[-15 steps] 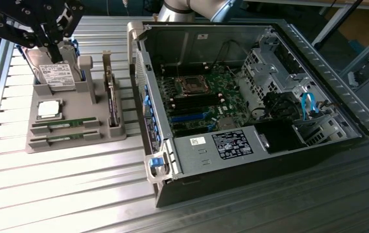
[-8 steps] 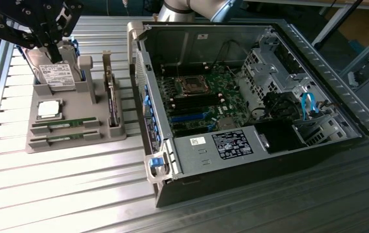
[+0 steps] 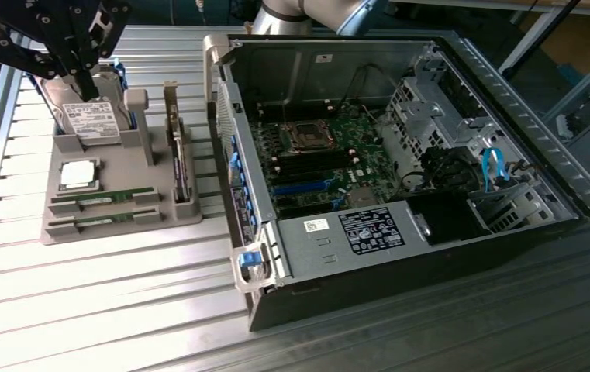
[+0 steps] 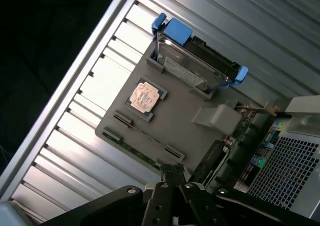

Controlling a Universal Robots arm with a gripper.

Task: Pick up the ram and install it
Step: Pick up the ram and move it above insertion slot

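Two ram sticks lie side by side in slots at the near end of the grey holder tray (image 3: pixel 119 167): one ram stick (image 3: pixel 103 198) and a second ram stick (image 3: pixel 101 222) just in front of it. In the wrist view they are thin green strips, one (image 4: pixel 146 137) and the other (image 4: pixel 134 153), on the tray (image 4: pixel 175 116). My gripper (image 3: pixel 86 87) hangs high over the tray's far end, above the hard drive (image 3: pixel 90 116). It is shut with nothing in it, well away from the ram. Its black fingers (image 4: pixel 172 172) show in the wrist view.
The open computer case (image 3: pixel 543 232) lies on the exterior view's right with its motherboard (image 3: pixel 315 159) exposed. On the tray there are also a square processor chip (image 3: pixel 77 174) and an upright card (image 3: pixel 179 159). The slatted metal table (image 3: pixel 119 310) runs to an edge on the left.
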